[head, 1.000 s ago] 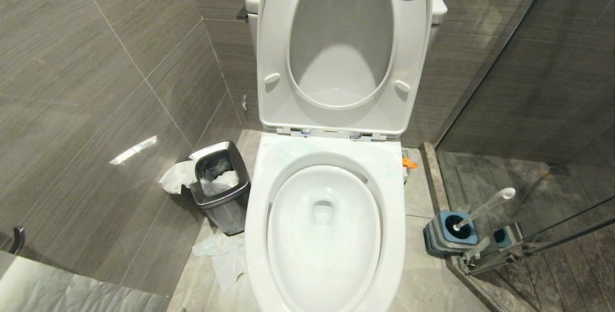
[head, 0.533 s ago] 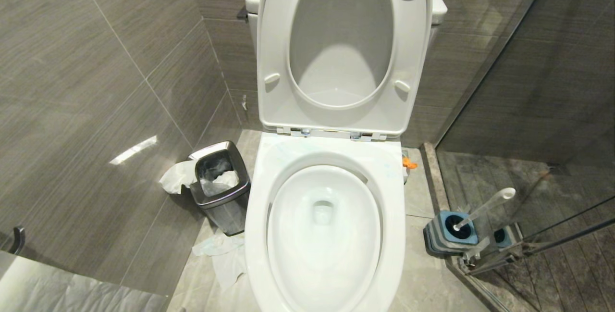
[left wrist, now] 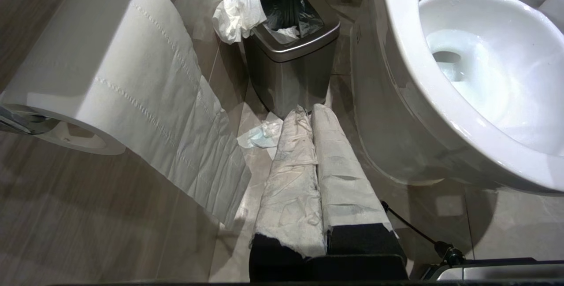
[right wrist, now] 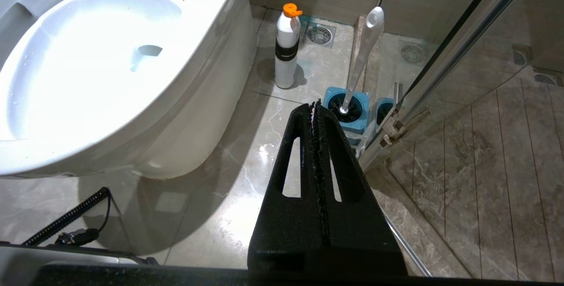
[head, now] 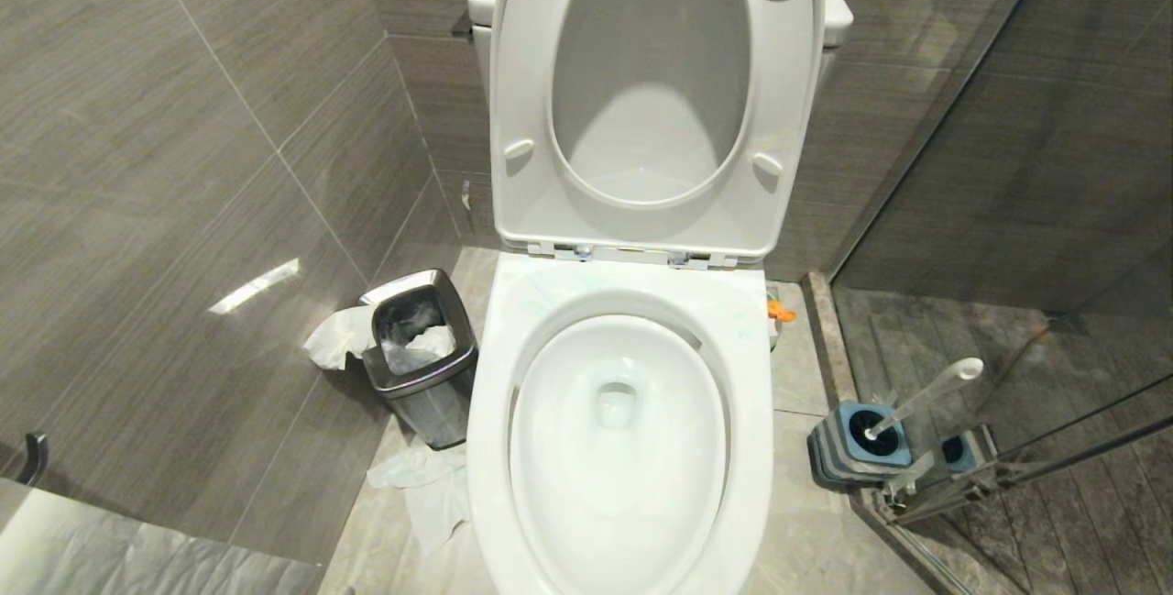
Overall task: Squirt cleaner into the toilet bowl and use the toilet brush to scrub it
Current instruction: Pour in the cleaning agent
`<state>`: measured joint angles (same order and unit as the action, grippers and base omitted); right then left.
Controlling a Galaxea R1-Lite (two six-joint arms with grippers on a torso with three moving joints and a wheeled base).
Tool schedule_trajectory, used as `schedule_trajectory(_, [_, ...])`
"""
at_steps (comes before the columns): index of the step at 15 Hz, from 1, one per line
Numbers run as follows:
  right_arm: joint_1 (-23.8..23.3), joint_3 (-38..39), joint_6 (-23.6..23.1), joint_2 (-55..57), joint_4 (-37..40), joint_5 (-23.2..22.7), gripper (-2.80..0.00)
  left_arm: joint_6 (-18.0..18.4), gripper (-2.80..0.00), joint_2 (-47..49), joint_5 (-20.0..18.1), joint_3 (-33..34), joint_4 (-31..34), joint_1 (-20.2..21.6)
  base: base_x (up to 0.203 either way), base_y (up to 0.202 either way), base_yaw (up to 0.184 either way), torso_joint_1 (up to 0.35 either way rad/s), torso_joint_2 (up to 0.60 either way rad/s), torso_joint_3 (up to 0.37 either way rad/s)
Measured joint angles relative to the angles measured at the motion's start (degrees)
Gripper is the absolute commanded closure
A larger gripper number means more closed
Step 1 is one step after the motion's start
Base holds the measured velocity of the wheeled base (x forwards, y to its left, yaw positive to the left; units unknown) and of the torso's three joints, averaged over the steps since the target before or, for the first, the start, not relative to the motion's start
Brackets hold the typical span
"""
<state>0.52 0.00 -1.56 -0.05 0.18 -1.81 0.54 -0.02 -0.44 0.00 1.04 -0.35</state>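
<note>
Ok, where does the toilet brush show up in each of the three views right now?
Head view: the toilet brush stands in its blue holder at lower right, beside the glass partition.
Left wrist view: not in it.
Right wrist view: upper middle, its handle leaning up from the holder, past the shut right tool.
Shared landmark: the toilet bowl, visible in all three.

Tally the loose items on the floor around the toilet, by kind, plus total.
Steel waste bin: 1
Toilet brush in its holder: 1
White bottle with orange cap: 1
Crumpled tissue on the floor: 1 patch
Total: 4
</note>
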Motion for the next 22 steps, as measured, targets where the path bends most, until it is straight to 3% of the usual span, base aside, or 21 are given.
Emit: schedule_trajectory(22, [0.0,0.0,0.0,0.0,0.0,0.1,0.00,0.0,0.00,0.0,0.0,0.0,0.0,0.0,0.000,0.000,0.000,0.000,0.00,0.000])
